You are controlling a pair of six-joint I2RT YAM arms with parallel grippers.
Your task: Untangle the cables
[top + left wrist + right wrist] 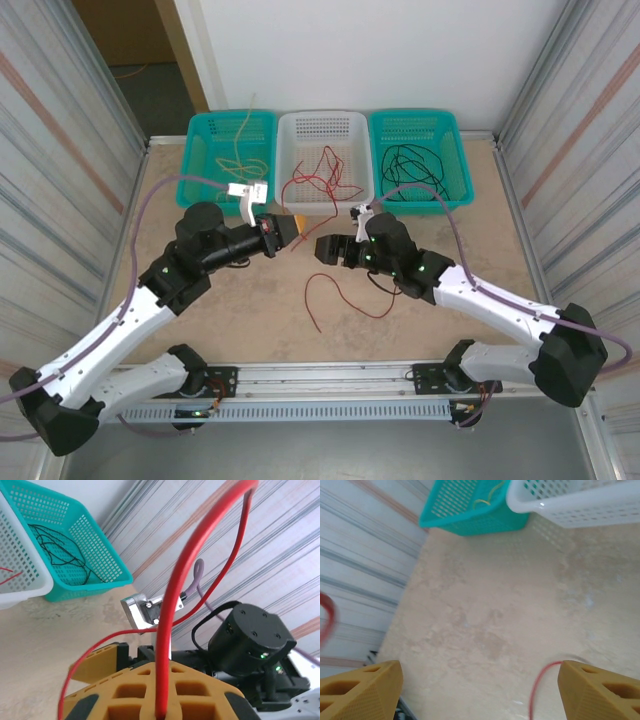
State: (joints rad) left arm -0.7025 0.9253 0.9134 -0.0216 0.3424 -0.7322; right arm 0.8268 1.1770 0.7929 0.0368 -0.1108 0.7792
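Red cable (167, 645): pinched in the closed left jaws, rising upright from them and arching over toward the right arm (247, 640). Loose red strand (534, 686): curled on the tabletop (490, 605) under the right jaws, which stand wide open and empty, the strand close to one finger (600, 690); probably the same cable's free length. Right arm nearer; strand's tail runs toward the near edge.

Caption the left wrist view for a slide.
Left end effector shut on a red cable, teal basket of black cables beyond.
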